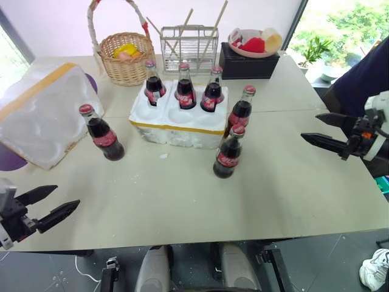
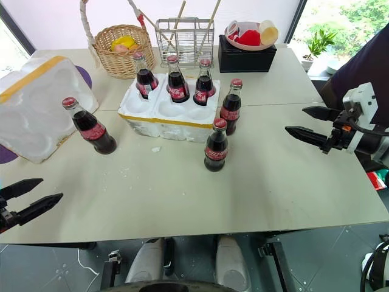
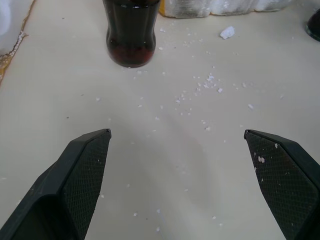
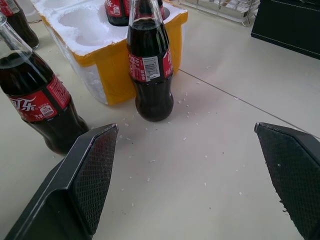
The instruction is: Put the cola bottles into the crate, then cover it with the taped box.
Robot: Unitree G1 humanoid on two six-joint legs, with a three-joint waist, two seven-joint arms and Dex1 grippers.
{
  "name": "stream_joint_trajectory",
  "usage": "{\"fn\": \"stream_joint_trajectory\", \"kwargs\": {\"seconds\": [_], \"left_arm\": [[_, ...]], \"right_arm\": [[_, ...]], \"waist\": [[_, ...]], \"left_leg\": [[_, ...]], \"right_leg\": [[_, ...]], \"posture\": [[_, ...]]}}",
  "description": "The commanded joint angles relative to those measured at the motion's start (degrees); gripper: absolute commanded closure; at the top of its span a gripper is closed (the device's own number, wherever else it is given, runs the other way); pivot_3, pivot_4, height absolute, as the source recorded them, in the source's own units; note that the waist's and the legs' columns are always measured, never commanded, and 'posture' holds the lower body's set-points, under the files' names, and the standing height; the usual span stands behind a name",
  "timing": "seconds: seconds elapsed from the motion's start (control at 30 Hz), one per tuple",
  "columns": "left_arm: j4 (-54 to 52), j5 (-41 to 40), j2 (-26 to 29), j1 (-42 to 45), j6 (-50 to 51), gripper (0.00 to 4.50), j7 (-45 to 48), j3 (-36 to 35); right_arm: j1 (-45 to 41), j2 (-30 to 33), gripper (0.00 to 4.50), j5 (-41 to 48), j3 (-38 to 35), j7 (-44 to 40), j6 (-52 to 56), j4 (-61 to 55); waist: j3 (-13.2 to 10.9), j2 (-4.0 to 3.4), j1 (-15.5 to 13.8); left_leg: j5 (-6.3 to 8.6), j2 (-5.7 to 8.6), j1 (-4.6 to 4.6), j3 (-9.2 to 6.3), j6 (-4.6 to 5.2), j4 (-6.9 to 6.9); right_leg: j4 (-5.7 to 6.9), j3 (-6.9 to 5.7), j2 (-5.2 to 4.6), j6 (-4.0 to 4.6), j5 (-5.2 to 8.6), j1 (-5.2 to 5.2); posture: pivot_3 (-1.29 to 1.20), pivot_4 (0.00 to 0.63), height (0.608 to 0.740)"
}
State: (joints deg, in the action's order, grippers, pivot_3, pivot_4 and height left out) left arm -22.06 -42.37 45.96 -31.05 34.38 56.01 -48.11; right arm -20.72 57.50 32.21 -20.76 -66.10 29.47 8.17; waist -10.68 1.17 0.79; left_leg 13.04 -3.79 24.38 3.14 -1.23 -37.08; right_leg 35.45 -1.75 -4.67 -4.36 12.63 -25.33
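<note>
Right wrist view – crate's (image 4: 125, 62) yellow band, head views – wicker basket (image 1: 127, 58)

Each arm ends in a gripper with two long, tapered black jaws, their inner faces stamped with a fine diamond-grid texture and flecked with white crumbs. The right gripper (image 2: 311, 124) sits on a black wrist block with a small orange spot, under a white housing. The left gripper (image 1: 56, 203) joins a grey-and-black wrist block.

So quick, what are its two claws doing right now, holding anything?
Left gripper: open, holding nothing.
Right gripper: open, holding nothing.
</note>
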Motion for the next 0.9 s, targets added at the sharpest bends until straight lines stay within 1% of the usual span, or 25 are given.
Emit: {"fn": "stream_joint_trajectory", "kwargs": {"seconds": [0.03, 0.23, 0.63, 0.77, 0.9], "left_arm": [[-1.76, 0.25, -0.4, -0.61, -0.83, 0.03, -0.08, -1.65], [-1.05, -0.38, -0.56, 1.65, 0.69, 0.03, -2.89, -1.76], [-1.23, -2.21, -0.42, 2.88, 2.62, 0.03, -3.36, -2.46], [-1.87, -3.36, -0.86, 3.95, 3.11, 0.03, -4.88, -2.15], [-1.25, -3.84, -1.27, 6.8, 2.52, 0.03, -6.94, -1.95]], "right_arm": [[-1.46, 0.64, 0.0, -0.1, -1.14, 0.11, -1.31, 0.19], [-1.22, 0.52, 0.0, 0.2, -1.32, -0.28, -1.65, 0.27], [-0.21, 0.47, 0.0, 1.27, -1.67, -0.6, -0.24, -1.02], [-1.77, 0.59, 0.0, 1.86, -1.34, -0.94, 0.34, -0.56], [-5.15, 2.61, 0.0, 3.33, 0.12, -4.59, 2.26, -1.83]], "waist": [[0.0, 0.0, 0.01], [0.0, 0.0, -0.07], [0.0, 0.0, -0.02], [0.0, 0.0, -0.03], [0.0, -0.01, -0.01]], "left_leg": [[0.0, 0.0, 0.0, 0.0, 0.0, 0.0], [0.0, 0.0, 0.0, -0.01, 0.0, 0.0], [0.0, 0.0, 0.0, 0.0, 0.01, -0.01], [0.0, 0.0, -0.01, 0.0, 0.0, -0.02], [-0.01, 0.0, -0.01, 0.0, 0.01, -0.03]], "right_leg": [[0.0, 0.0, 0.01, 0.0, 0.0, 0.0], [0.0, 0.0, 0.01, 0.0, 0.0, 0.01], [0.01, 0.0, 0.01, 0.0, -0.01, 0.02], [0.01, 0.0, 0.01, 0.0, -0.01, 0.03], [0.02, 0.0, 0.01, 0.01, -0.02, 0.03]], "posture": [[0.0, 0.15, 0.74], [0.0, 0.15, 0.74], [0.0, 0.15, 0.74], [0.0, 0.15, 0.74], [0.0, 0.15, 0.74]]}}
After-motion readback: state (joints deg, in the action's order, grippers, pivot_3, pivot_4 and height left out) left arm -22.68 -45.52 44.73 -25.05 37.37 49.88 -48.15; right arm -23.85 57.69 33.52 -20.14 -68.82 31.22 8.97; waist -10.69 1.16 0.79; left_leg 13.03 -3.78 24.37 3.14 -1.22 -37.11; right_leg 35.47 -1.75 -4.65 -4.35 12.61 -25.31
